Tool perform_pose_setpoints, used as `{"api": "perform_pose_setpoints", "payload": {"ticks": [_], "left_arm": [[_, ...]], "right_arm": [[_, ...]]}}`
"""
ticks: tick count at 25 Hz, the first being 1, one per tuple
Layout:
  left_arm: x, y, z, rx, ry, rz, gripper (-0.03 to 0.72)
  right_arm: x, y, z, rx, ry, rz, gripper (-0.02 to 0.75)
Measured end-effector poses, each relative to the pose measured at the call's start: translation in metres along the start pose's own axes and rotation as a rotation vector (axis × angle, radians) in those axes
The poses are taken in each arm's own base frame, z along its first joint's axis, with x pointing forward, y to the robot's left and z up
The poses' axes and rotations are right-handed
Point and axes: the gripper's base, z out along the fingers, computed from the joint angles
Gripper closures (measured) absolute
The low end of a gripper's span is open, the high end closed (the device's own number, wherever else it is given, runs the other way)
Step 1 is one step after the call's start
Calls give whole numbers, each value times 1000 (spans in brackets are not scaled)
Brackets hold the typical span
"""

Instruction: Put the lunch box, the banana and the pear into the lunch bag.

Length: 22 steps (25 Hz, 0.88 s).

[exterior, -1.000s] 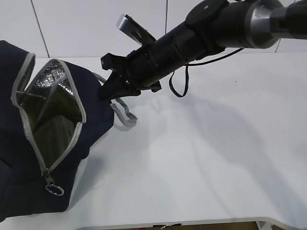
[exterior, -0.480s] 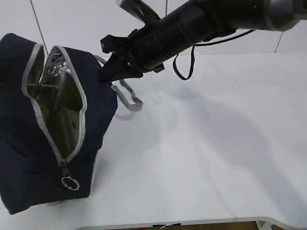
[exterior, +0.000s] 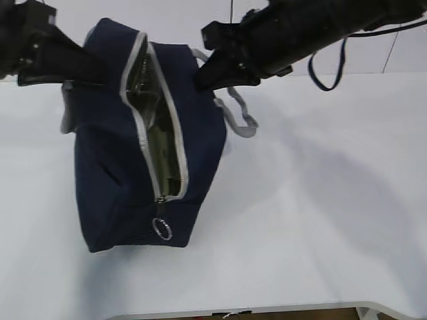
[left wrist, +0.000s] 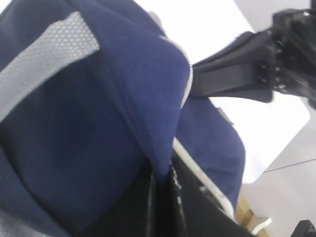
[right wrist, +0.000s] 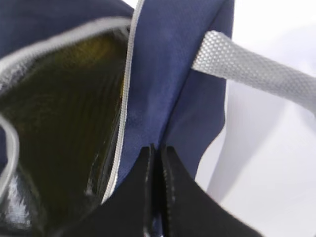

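Observation:
The navy lunch bag hangs upright between my two grippers, its bottom clear of the white table. Its grey-trimmed zipper mouth gapes and faces the camera, with a ring pull at the low end. My left gripper is shut on the bag's left top edge; in the left wrist view it pinches a fold of navy fabric. My right gripper is shut on the right top edge, and pinches navy fabric in its own view. The foil lining shows dark. Lunch box, banana and pear are out of view.
A grey webbing handle loops out to the right of the bag, and shows in the right wrist view. The other handle crosses the left wrist view. The white table extends right; its front edge runs along the bottom.
The bag has been raised from a slumped lie to upright and carried right. The right gripper moved right with it. The left gripper has come into view, gripping the bag's left top.

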Motion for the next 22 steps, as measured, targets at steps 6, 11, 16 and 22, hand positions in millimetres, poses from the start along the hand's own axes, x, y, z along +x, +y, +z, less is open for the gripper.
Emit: {"api": "perform_pose_setpoints", "payload": {"ticks": [6,11,16,22], "left_arm": [[5,-21,55,27,25,36,702],[17,-41,89,16,-2,73,702],[22,-51,105,-10,-48,112,702],[16,-43,114,-79,-135,82,702]], "right_arm": [[12,-14,-56,94,-75,3,720],[21,-31,-86,159,-97,9,720],[33,-42,-86,181,-72,-21,720],[32,-46,-84,211,-109,-44,720]]}}
